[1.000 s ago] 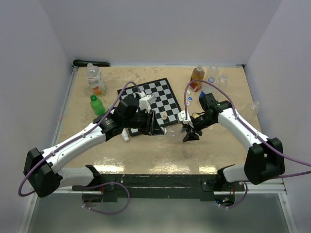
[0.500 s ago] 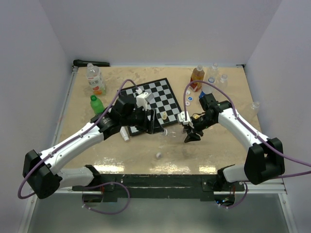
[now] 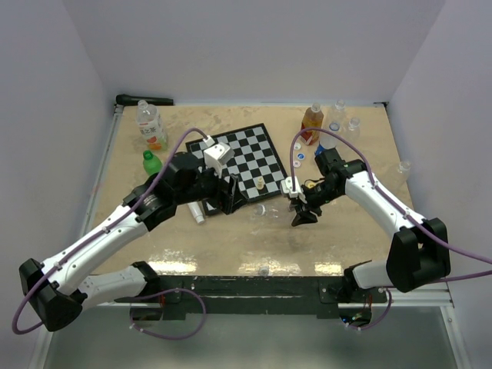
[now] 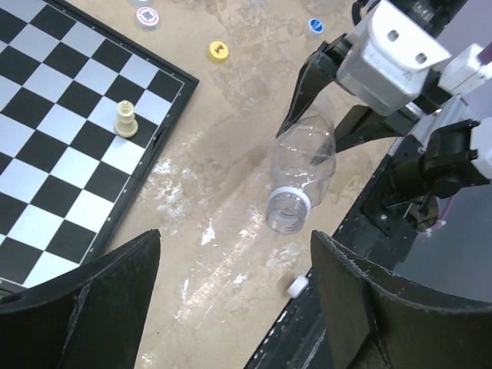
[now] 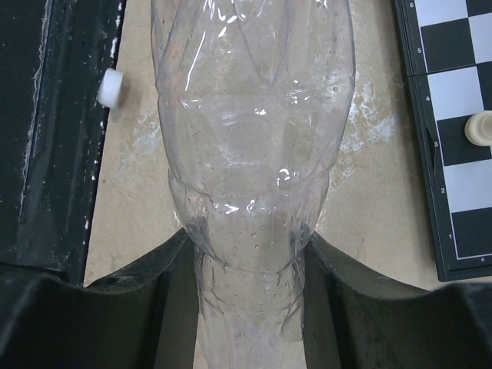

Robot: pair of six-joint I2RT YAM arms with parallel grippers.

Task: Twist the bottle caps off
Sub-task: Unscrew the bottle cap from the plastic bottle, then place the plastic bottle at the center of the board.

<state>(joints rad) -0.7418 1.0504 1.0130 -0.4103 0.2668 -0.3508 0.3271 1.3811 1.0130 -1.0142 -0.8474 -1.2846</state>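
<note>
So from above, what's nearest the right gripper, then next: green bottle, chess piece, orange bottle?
1. Chess piece, just left of the right gripper, on the board.
2. Orange bottle, at the back.
3. Green bottle, far left.

In the right wrist view the bottle (image 5: 250, 138) fills the frame, both its ends cut off by the top and bottom edges. The right gripper (image 5: 247, 233) shows only as dark finger stubs at the bottom. The chessboard (image 5: 453, 154) and its piece (image 5: 480, 127) are clipped at the right edge. In the left wrist view the bottle's base is hidden behind the right gripper, and the fingers of the left gripper (image 4: 235, 233) run off the bottom edge. From above, the bottle is a faint glint and the cap (image 3: 264, 269) only a pale dot.
</note>
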